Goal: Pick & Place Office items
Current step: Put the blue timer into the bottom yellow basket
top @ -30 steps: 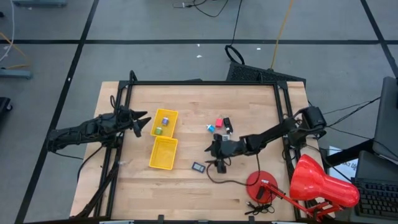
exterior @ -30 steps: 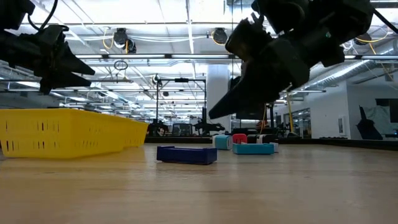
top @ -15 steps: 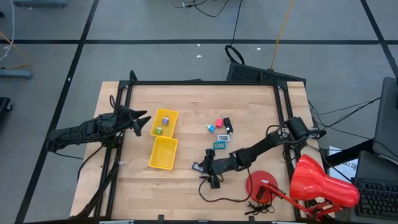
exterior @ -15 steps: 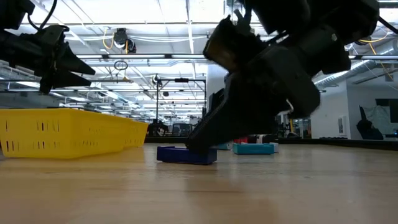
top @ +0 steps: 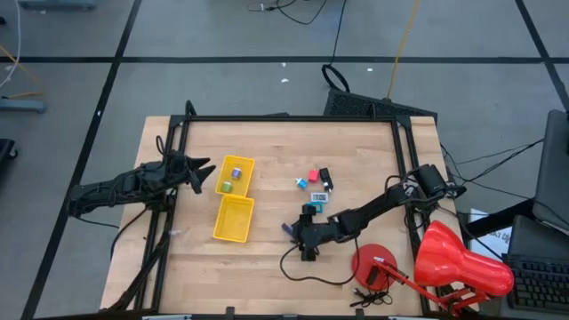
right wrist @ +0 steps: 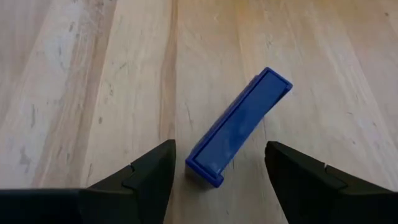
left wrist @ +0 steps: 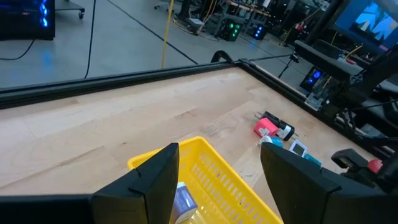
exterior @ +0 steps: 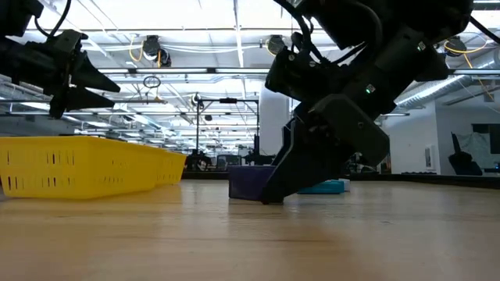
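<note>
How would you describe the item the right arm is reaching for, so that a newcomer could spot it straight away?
Start at the long yellow tray near the middle of the wooden table, then look toward the red lamp. Partway across, the right gripper sits low with its fingers open around a flat blue rectangle. Unlike the pink, teal and black pieces clustered farther back, it lies alone, slim and plain blue.
</note>
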`<state>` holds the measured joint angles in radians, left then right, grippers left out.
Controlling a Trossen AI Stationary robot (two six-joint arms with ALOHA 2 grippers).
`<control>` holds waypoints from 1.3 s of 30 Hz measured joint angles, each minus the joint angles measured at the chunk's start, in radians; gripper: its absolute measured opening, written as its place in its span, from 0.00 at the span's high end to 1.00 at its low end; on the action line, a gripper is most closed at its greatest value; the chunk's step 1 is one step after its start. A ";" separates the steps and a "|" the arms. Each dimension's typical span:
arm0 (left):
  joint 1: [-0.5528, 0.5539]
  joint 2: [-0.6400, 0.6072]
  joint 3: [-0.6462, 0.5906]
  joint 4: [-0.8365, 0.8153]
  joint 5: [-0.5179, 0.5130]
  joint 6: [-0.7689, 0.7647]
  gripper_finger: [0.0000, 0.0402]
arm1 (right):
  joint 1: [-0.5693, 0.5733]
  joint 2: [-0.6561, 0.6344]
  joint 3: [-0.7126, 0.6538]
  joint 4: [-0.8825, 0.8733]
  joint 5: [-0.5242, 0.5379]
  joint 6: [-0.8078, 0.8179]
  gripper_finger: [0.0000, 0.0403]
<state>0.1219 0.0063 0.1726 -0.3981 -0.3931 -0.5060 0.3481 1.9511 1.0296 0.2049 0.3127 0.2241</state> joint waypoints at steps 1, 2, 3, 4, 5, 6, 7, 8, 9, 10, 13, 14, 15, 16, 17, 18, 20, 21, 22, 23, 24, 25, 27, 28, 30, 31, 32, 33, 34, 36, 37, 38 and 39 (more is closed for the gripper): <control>0.000 0.000 0.000 0.000 0.000 -0.001 0.43 | 0.000 0.000 0.000 0.002 0.001 0.000 0.42; 0.000 0.000 0.000 0.000 0.000 -0.001 0.43 | 0.000 0.000 0.000 0.005 0.000 0.000 0.43; 0.000 0.000 0.000 0.000 0.000 -0.001 0.43 | 0.000 0.000 0.000 0.005 -0.001 0.003 0.43; 0.000 0.000 0.000 0.000 0.000 -0.001 0.43 | 0.000 0.000 0.000 0.006 -0.001 0.012 0.44; 0.000 0.000 0.000 0.000 -0.001 -0.004 0.43 | 0.000 0.000 -0.001 0.006 -0.002 0.028 0.46; 0.000 0.000 0.000 -0.001 -0.001 -0.009 0.43 | 0.000 0.000 -0.001 0.007 -0.002 0.044 0.47; 0.000 0.000 0.000 -0.001 -0.001 -0.014 0.43 | -0.001 0.001 -0.001 0.009 -0.002 0.056 0.49; 0.000 0.000 0.000 0.000 -0.001 -0.020 0.43 | -0.002 0.001 -0.001 0.011 -0.002 0.061 0.51; 0.000 0.000 0.000 -0.001 -0.001 -0.021 0.43 | -0.004 0.001 -0.002 0.015 -0.001 0.062 0.54; 0.000 0.000 0.000 -0.001 -0.001 -0.021 0.43 | -0.007 0.001 -0.002 0.017 -0.001 0.062 0.57; 0.000 0.000 0.000 -0.001 -0.001 -0.021 0.43 | -0.020 -0.001 -0.002 0.028 -0.001 0.060 0.68; 0.000 0.000 0.000 -0.001 -0.001 -0.021 0.43 | -0.024 -0.008 -0.002 0.023 -0.002 0.057 0.72; 0.000 0.000 0.000 -0.001 -0.001 -0.021 0.43 | -0.029 -0.015 -0.003 0.023 -0.002 0.047 0.77; 0.000 0.000 0.000 -0.001 0.001 -0.021 0.43 | -0.034 -0.023 -0.003 0.027 -0.002 0.035 0.82; 0.000 0.000 0.000 -0.001 0.007 -0.016 0.43 | -0.036 -0.035 -0.003 0.025 -0.001 0.011 0.87; 0.000 0.000 0.000 -0.001 0.015 -0.007 0.43 | -0.040 -0.052 -0.003 0.016 -0.001 -0.020 0.89; 0.000 0.000 0.000 0.010 0.045 0.008 0.43 | -0.046 -0.091 -0.003 0.019 0.000 -0.083 0.88; 0.000 0.000 0.000 0.019 0.061 0.015 0.43 | -0.051 -0.112 -0.003 0.023 0.003 -0.109 0.88; 0.000 0.000 0.000 0.034 0.077 0.024 0.43 | -0.056 -0.136 -0.003 0.022 0.004 -0.131 0.88; 0.000 0.000 0.000 0.053 0.098 0.033 0.43 | -0.062 -0.164 -0.003 0.019 0.004 -0.154 0.88; 0.000 0.000 0.000 0.074 0.120 0.042 0.43 | -0.071 -0.188 -0.003 0.020 -0.001 -0.175 0.88; 0.000 0.002 0.000 0.096 0.143 0.053 0.43 | -0.079 -0.211 -0.003 0.024 -0.002 -0.201 0.88; 0.000 0.014 0.000 0.148 0.193 0.073 0.43 | -0.095 -0.260 -0.006 0.023 -0.003 -0.259 0.88; 0.000 0.024 0.000 0.174 0.218 0.085 0.43 | -0.104 -0.281 -0.011 0.025 -0.016 -0.286 0.88; 0.000 0.059 0.000 0.230 0.270 0.108 0.43 | -0.126 -0.316 -0.027 0.066 -0.082 -0.324 0.88; 0.000 0.082 0.000 0.255 0.294 0.118 0.43 | -0.137 -0.329 -0.042 0.110 -0.119 -0.333 0.88; 0.000 0.110 0.000 0.284 0.314 0.128 0.43 | -0.150 -0.337 -0.062 0.168 -0.164 -0.336 0.88; 0.000 0.141 0.000 0.311 0.329 0.140 0.43 | -0.161 -0.341 -0.083 0.238 -0.208 -0.338 0.88; 0.000 0.174 0.000 0.335 0.342 0.152 0.43 | -0.172 -0.341 -0.104 0.301 -0.237 -0.337 0.88; -0.003 0.251 0.000 0.393 0.355 0.174 0.43 | -0.187 -0.341 -0.143 0.400 -0.273 -0.323 0.88; -0.009 0.292 0.000 0.424 0.357 0.185 0.43 | -0.194 -0.341 -0.159 0.429 -0.281 -0.316 0.88; -0.016 0.335 0.000 0.455 0.357 0.194 0.43 | -0.200 -0.341 -0.172 0.450 -0.284 -0.312 0.88; -0.027 0.382 0.000 0.495 0.359 0.204 0.43 | -0.205 -0.341 -0.183 0.460 -0.284 -0.306 0.88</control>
<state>0.0951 0.3887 0.1730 0.0969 -0.0342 -0.3021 0.1426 1.6104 0.8468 0.6648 0.0291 -0.0817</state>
